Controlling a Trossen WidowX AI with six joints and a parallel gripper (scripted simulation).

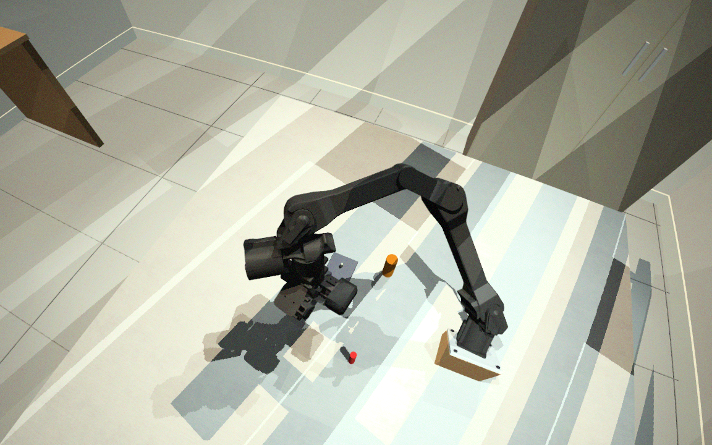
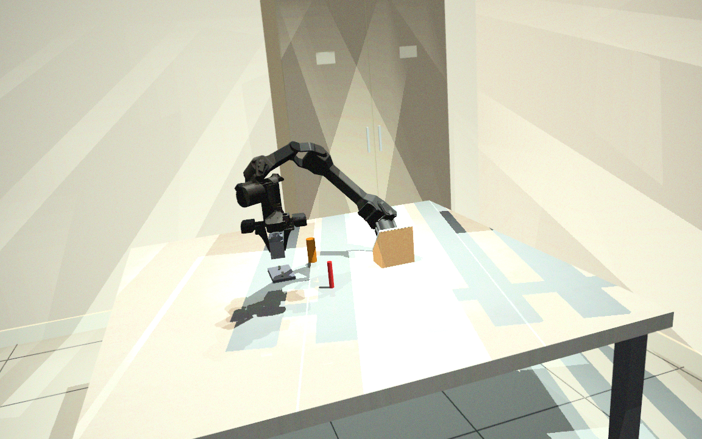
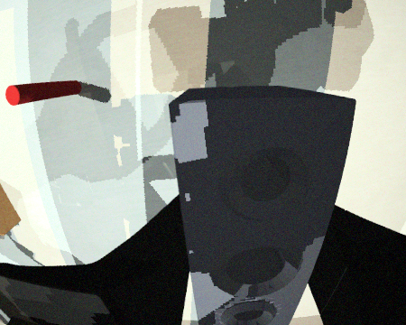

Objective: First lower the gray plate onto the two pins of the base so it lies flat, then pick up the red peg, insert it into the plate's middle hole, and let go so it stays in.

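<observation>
My gripper (image 3: 236, 193) is shut on the gray plate (image 3: 260, 199) and holds it on edge in the air, hanging down from the fingers. In the exterior view the plate (image 2: 276, 246) hangs a little above the base (image 2: 281, 272), which lies flat on the table with its pins pointing up. In the top view the gripper (image 1: 306, 298) is beside the base (image 1: 342, 266) and hides part of it. The red peg (image 1: 351, 357) stands upright on the table, apart from the gripper; it also shows in the exterior view (image 2: 329, 274) and in the wrist view (image 3: 43, 92).
An orange cylinder (image 1: 389, 264) stands upright just beyond the base, also seen in the exterior view (image 2: 311, 249). The arm's wooden mounting block (image 1: 466, 360) sits to the right. A tall cabinet stands behind the table.
</observation>
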